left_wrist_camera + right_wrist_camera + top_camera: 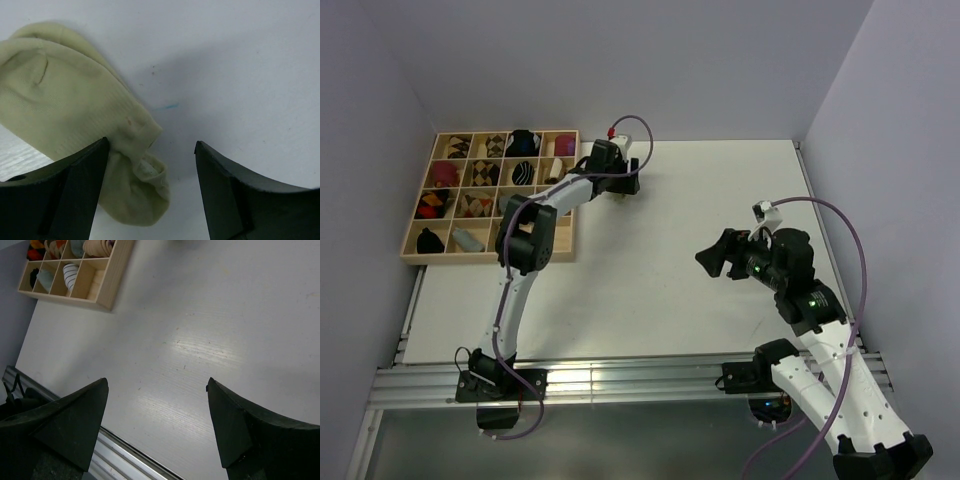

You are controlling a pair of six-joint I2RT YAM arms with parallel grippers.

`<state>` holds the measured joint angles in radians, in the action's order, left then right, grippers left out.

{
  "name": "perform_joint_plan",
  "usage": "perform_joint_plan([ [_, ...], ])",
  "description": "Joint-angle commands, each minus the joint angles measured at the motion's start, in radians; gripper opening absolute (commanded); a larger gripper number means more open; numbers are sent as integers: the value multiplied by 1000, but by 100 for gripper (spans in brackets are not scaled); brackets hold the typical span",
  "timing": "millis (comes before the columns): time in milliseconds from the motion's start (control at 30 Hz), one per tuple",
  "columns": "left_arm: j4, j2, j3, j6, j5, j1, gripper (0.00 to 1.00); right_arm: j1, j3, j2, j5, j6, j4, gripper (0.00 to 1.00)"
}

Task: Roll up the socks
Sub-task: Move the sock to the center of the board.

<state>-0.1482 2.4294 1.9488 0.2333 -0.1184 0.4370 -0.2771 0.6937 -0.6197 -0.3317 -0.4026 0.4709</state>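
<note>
Left wrist, left fingers (65,190) apart over yellow-green sock (75,100), right fingers (65,425) apart, tray (470,257) nearby

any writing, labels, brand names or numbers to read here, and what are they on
None: no word, label, brand or number can be read in any view.
pale yellow-green sock: plain, no print.
wooden tray: no label shows on its frame.
table: only a short blue streak, not a letter.
</note>
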Motion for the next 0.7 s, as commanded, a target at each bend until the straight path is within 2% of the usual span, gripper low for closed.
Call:
perform_joint_plan([
  [0, -14, 0, 1, 70, -56, 9, 75, -2, 50, 5, 34, 11, 6, 87],
  [200, 1, -67, -169, 145, -90, 49, 74, -2, 27, -3, 51, 13, -37, 87],
  [533, 48, -344, -666, 351, 25, 218, 74, -2, 23, -34, 91, 48, -92, 86],
  [667, 39, -394, -738, 438, 68, 272, 76, -2, 3, -6, 89, 48, -92, 86],
])
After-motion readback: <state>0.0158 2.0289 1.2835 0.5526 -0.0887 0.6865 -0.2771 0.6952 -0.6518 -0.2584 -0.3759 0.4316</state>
